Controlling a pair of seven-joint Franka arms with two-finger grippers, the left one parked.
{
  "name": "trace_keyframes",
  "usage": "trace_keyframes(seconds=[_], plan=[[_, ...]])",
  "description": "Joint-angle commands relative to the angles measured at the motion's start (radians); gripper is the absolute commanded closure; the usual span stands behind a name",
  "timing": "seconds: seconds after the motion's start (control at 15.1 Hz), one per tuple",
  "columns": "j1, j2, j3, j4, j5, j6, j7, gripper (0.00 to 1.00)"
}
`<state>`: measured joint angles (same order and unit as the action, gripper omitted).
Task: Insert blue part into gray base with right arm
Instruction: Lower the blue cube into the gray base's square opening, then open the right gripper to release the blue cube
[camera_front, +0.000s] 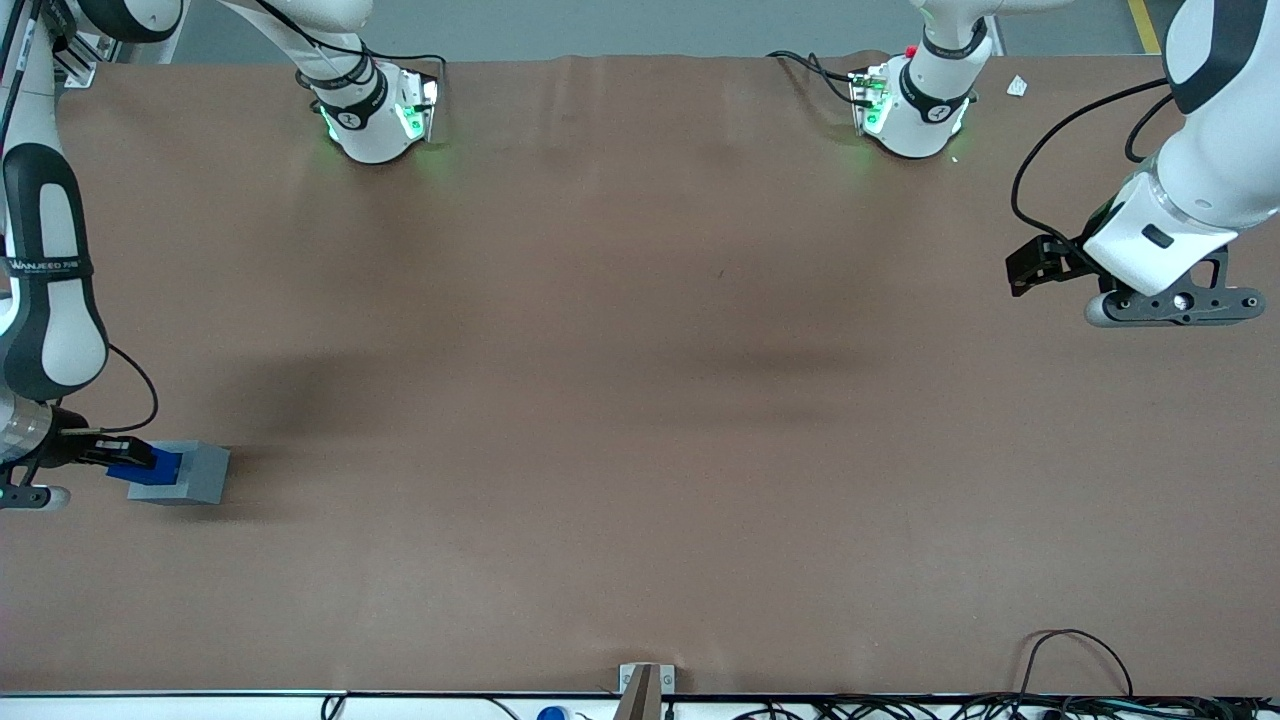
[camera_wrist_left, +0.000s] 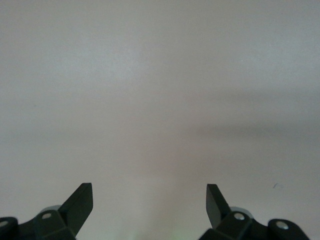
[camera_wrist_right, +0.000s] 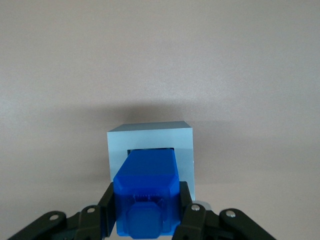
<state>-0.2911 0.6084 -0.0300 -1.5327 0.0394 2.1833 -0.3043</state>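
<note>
The gray base (camera_front: 195, 474) sits on the brown table at the working arm's end. The right arm's gripper (camera_front: 128, 459) is just above the base and is shut on the blue part (camera_front: 152, 467). In the right wrist view the blue part (camera_wrist_right: 147, 192) is clamped between the two black fingers (camera_wrist_right: 106, 207), and its lower end reaches into the darker recess in the top of the gray base (camera_wrist_right: 150, 140). The gripper (camera_wrist_right: 146, 210) is centred over the base. How deep the part sits in the recess is hidden.
The brown table (camera_front: 640, 400) stretches wide toward the parked arm's end. Two arm bases (camera_front: 375, 110) stand at the edge farthest from the front camera. Cables (camera_front: 1070, 660) lie along the near edge. A small metal bracket (camera_front: 645, 685) is at the near edge.
</note>
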Motion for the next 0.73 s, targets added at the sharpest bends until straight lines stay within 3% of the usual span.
trace_keyframes(seconds=[0.0,0.66], plan=[[0.001,-0.015,0.004,-0.023,0.016,0.015,0.008,1.00],[-0.005,0.011,0.004,-0.024,0.016,0.046,0.016,1.00]])
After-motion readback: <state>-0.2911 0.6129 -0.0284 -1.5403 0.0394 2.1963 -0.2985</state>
